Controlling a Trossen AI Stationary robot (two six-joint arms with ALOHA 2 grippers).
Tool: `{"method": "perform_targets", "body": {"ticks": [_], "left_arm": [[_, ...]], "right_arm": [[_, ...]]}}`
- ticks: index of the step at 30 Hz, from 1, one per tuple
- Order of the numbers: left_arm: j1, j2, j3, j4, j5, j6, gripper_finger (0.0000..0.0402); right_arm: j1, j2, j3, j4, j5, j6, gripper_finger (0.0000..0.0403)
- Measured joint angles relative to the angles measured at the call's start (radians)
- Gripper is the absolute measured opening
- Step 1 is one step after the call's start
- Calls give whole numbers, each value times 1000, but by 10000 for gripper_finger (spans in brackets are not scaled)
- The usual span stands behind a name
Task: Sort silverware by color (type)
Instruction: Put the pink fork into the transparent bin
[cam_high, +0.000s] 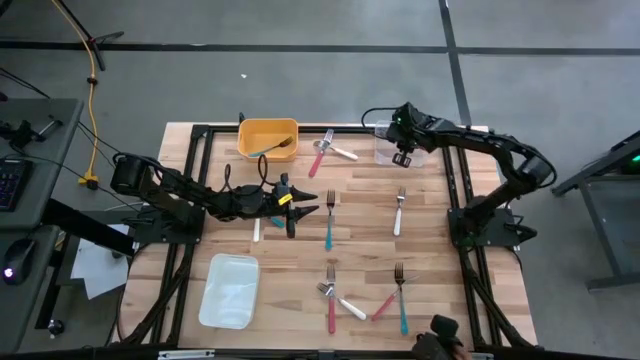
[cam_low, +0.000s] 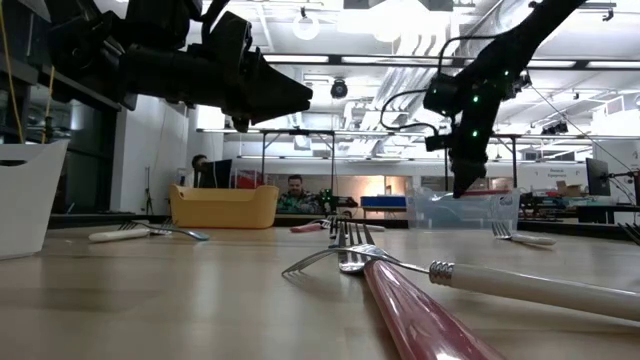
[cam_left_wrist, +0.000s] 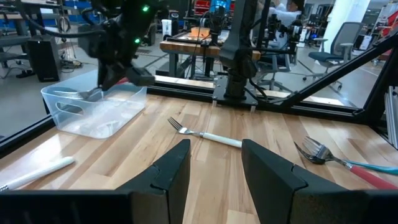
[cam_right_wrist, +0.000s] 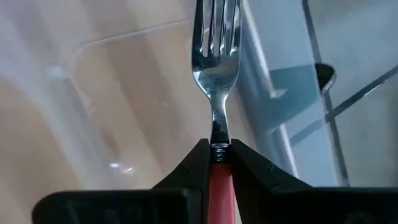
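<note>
The right gripper (cam_right_wrist: 217, 155) is clamping a red fork (cam_right_wrist: 216, 81) at the top of its handle, jaws nearly closed. The fork's long axis is roughly level, with the clear bin (cam_high: 400, 150) directly below, at the table's far right. The fork has a polished metal head and a slim, smooth plastic handle; the bin is thin, glossy and transparent. The left gripper (cam_left_wrist: 214, 168) is hovering open and empty near mid-table, with other forks lying scattered beyond it.

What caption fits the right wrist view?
Right hand holding a red-handled fork above the clear bin.
</note>
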Motion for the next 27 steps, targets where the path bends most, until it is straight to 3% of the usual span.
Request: {"method": "perform_targets", "body": {"ticks": [16, 27], "left_arm": [[0, 0, 0, 0, 0, 0, 138], [6, 0, 0, -1, 0, 0, 138]], "right_arm": [[-32, 97, 0, 53, -92, 7, 46], [-16, 38, 4, 97, -25, 26, 113]]}}
